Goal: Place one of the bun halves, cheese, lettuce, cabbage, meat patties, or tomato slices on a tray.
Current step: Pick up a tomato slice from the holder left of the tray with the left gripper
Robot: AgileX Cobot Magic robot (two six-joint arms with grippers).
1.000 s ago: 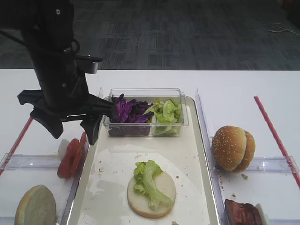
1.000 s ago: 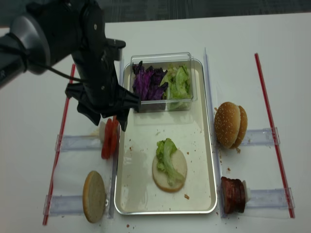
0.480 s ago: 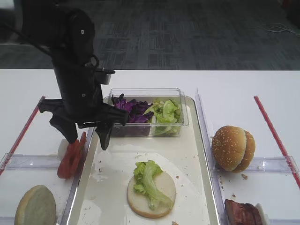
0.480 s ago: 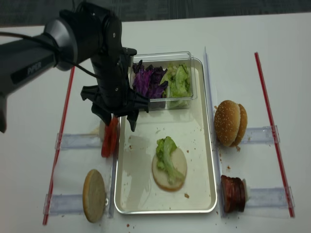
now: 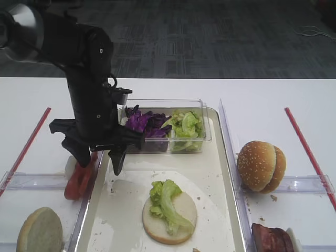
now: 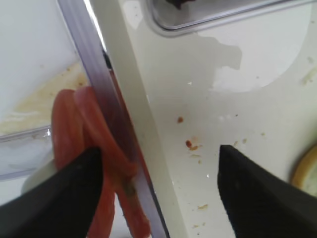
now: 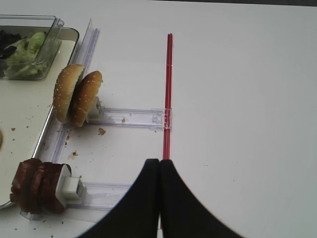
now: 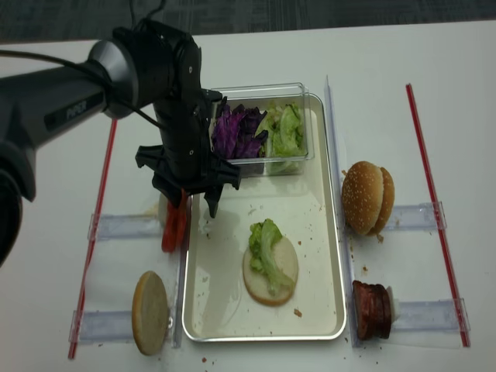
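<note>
Red tomato slices stand on edge in a holder just outside the left rim of the silvery tray. My left gripper hangs open right over them, one finger on the tomatoes' outer side, the other over the tray floor. It holds nothing. A pale bun half topped with lettuce lies on the tray. My right gripper is shut and empty over the table.
A clear tub on the tray's far end holds purple cabbage and lettuce. Sesame bun tops and meat patties stand right of the tray. Another bun half stands at the front left. Red strips line the table.
My left gripper has swung right and dropped down to the tomato slices at the tray's left rim, its jaws a little narrower. Nothing else has moved.
</note>
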